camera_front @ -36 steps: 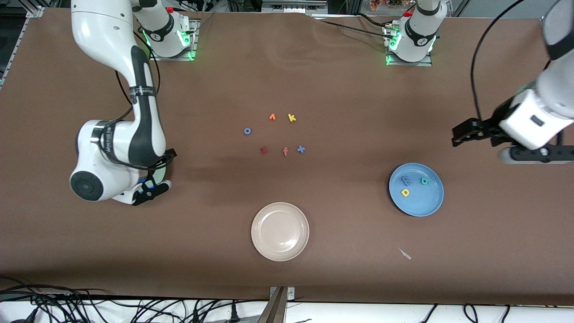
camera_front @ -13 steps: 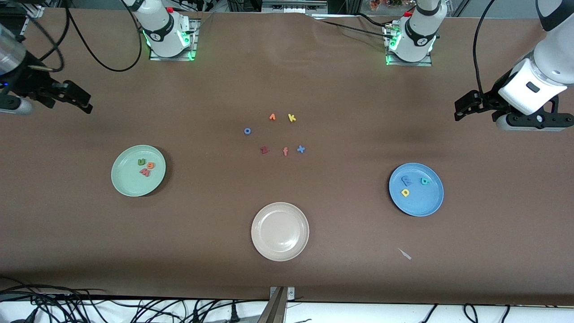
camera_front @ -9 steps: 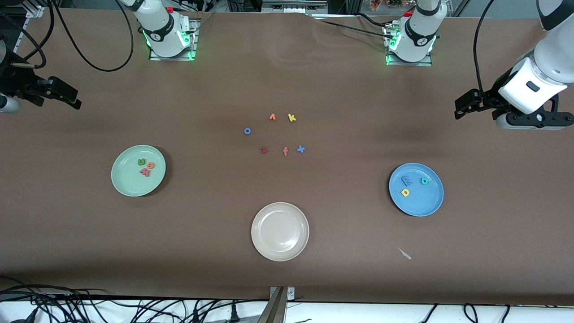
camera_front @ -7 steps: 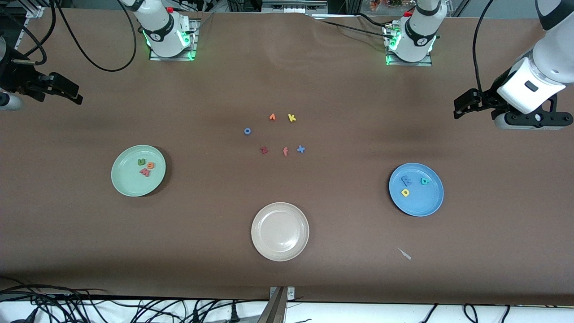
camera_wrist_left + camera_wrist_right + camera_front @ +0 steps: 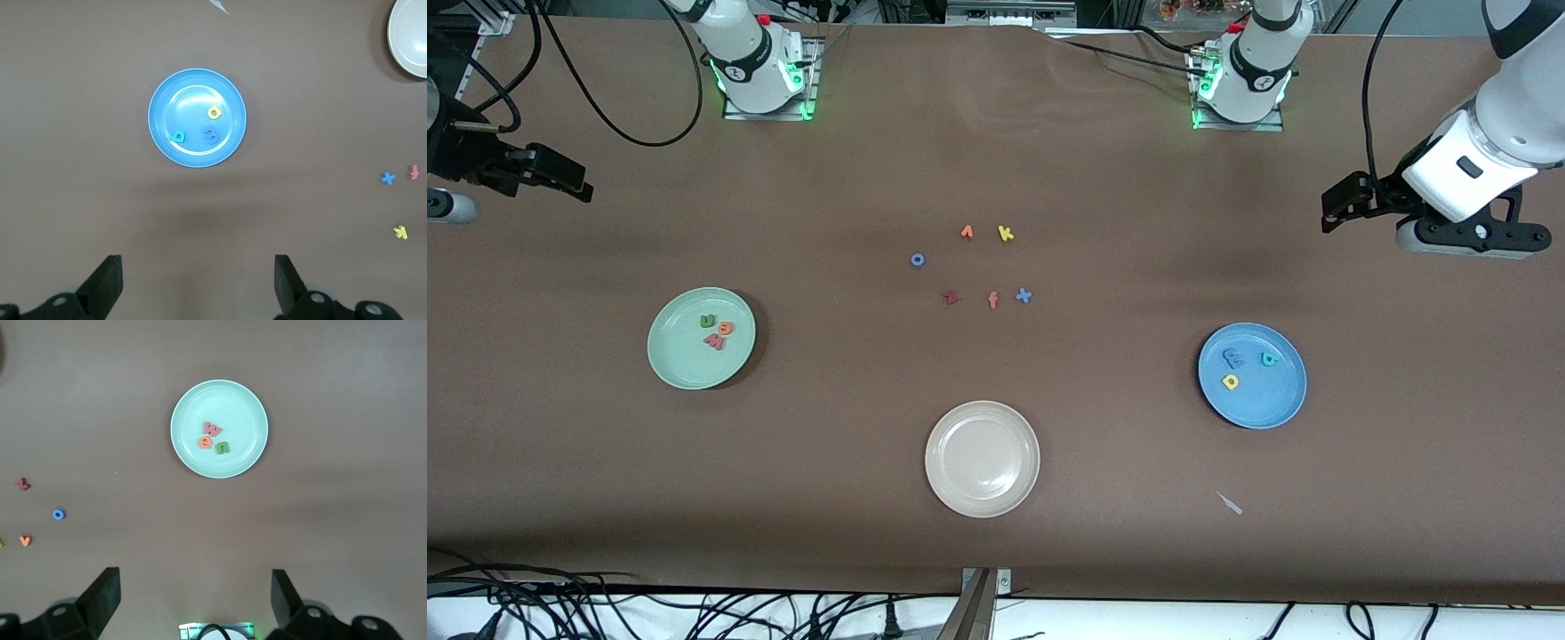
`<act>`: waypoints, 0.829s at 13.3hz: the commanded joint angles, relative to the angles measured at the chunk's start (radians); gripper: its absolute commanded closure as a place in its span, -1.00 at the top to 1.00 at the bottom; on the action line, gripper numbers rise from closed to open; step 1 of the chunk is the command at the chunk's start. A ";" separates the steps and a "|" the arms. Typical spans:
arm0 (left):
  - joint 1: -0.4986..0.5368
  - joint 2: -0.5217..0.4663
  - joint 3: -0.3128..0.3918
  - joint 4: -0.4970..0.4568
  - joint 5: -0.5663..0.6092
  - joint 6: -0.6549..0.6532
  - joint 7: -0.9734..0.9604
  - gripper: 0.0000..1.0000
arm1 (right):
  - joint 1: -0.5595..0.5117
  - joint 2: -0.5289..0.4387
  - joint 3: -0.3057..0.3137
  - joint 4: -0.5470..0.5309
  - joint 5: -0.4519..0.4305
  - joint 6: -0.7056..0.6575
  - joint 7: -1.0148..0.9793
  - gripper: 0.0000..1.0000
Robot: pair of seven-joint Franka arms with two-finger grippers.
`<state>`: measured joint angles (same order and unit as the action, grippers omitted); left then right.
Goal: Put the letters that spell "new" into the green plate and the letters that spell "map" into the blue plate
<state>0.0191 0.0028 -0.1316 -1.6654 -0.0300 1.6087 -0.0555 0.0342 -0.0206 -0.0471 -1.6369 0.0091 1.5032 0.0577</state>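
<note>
Lying together in the green plate (image 5: 701, 338) are the green n (image 5: 708, 322), the orange e (image 5: 726, 328) and the red-pink w (image 5: 714, 340), three letters spelling "new". The blue plate (image 5: 1252, 375), toward the left arm's end of the surface, is holding the blue m (image 5: 1233, 358), the teal p (image 5: 1270, 358) and the yellow a (image 5: 1231, 381), three more.

A few seconds back the right arm was hanging low over the green plate, hiding it; now the right pincer (image 5: 560, 178) is hanging high over the surface's edge at its own end, jaws apart and carrying nothing. The left pincer (image 5: 1343, 203) is also holding still, high up beyond the blue plate, jaws apart and empty. With both words sorted, the task is looking finished.

Six spare letters are sitting mid-surface, farther from the front camera than the plates: a blue o (image 5: 917, 260), an orange v (image 5: 967, 232), a yellow k (image 5: 1006, 233), a dark red z (image 5: 951, 298), an orange-pink f (image 5: 993, 300) and a blue x (image 5: 1024, 296). One beige plate (image 5: 982, 459) is lying nearest the front camera with nothing in it, making three plates.
</note>
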 commanded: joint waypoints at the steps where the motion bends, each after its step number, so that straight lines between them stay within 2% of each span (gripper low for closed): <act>1: -0.001 -0.018 -0.002 -0.007 0.025 -0.010 0.020 1.00 | 0.000 0.016 0.001 0.034 0.012 -0.031 -0.013 1.00; 11: -0.001 -0.018 -0.002 -0.007 0.025 -0.012 0.020 1.00 | -0.004 0.017 0.003 0.029 -0.006 -0.029 -0.010 1.00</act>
<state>0.0191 0.0027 -0.1317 -1.6654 -0.0300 1.6080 -0.0529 0.0358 -0.0120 -0.0469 -1.6341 0.0075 1.4968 0.0577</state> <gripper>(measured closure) 0.000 0.000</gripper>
